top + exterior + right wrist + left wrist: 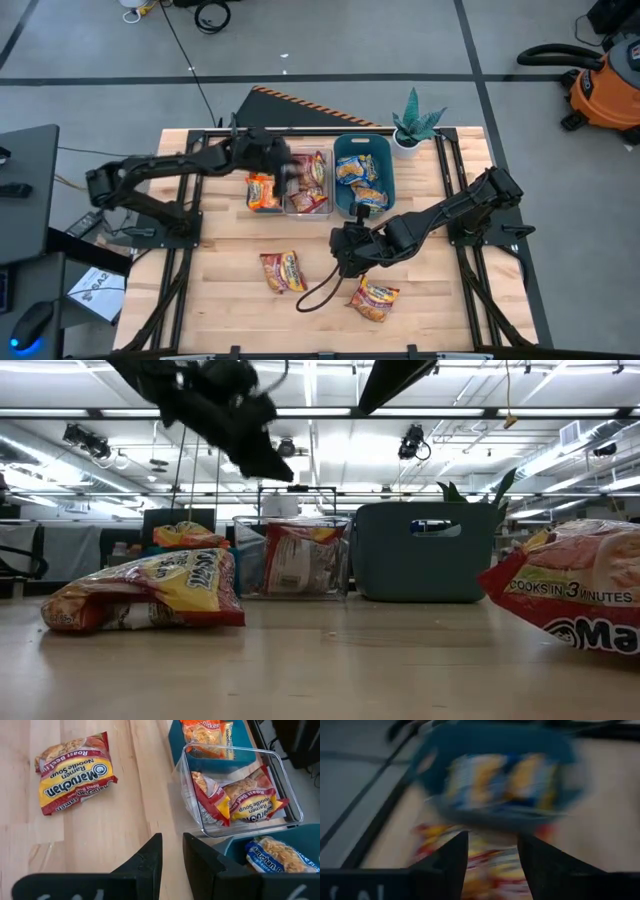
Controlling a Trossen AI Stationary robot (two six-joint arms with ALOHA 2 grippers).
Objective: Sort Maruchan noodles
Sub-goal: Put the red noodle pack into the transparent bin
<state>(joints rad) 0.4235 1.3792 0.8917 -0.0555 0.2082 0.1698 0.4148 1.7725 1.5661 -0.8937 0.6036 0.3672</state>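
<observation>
Two dark red packets (283, 271) and (374, 298) lie loose on the near part of the desk (220, 300); the rest of the Maruchan noodles are already in containers at the far side. These packets look light, crinkly and slippery, with a brittle block inside, so a gentle pinch across a flat side or a sealed edge seems the safest hold. The small bin (262, 192) on the left carries an orange packet, the clear bin (308, 186) in the middle holds dark red ones, and the teal bin (364, 176) on the right holds blue ones. The left end effector (290, 172) hovers over the clear bin, its fingers apart and empty. The right end effector (340, 252) hangs between the two loose packets, fingers nearly closed, holding nothing.
</observation>
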